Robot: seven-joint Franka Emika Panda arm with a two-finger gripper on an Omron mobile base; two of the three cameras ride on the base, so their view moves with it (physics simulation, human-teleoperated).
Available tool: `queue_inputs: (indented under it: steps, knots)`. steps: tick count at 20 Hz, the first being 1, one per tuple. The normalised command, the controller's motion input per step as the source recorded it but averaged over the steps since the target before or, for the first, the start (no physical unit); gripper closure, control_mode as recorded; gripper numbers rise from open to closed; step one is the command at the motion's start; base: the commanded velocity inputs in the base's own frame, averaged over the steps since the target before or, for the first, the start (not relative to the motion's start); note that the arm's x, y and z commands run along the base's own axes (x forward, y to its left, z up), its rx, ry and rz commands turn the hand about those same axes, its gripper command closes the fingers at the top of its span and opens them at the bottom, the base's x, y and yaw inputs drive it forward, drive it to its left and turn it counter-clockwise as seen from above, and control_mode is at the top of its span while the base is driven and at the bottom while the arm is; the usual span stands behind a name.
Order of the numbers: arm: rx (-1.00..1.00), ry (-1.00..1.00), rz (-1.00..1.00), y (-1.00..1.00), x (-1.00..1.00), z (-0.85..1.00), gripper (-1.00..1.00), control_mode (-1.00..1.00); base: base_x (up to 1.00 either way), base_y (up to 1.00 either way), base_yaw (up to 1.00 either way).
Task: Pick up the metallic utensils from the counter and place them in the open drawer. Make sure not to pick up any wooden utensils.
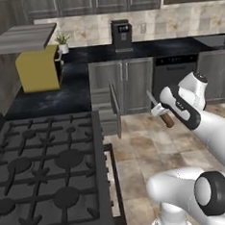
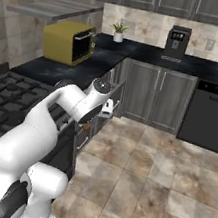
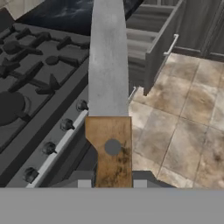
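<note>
From the left base view I see my gripper (image 1: 161, 111) clamped on the brown-handled, silver-bladed knife (image 1: 158, 108), held over the floor, right of the open grey wood-grain drawer (image 1: 107, 112). In the hand view the blade points toward that drawer, which I judge suits a forward drop.

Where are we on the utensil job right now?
In hand: the hand is shut on the knife, carried over the floor beside the stove. Left: placing it in the open drawer. I can't see inside the drawer, so nothing confirms earlier pieces delivered.
</note>
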Motion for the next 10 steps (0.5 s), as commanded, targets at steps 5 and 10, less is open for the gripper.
queue_inputs:
  steps: [5, 10]
  knots:
    - [0.0, 0.0, 0.0, 0.0, 0.0, 0.0, 1.0, 1.0, 1.0, 0.0, 0.11]
    - [0.0, 0.0, 0.0, 0.0, 0.0, 0.0, 1.0, 1.0, 1.0, 0.39, -0.01]
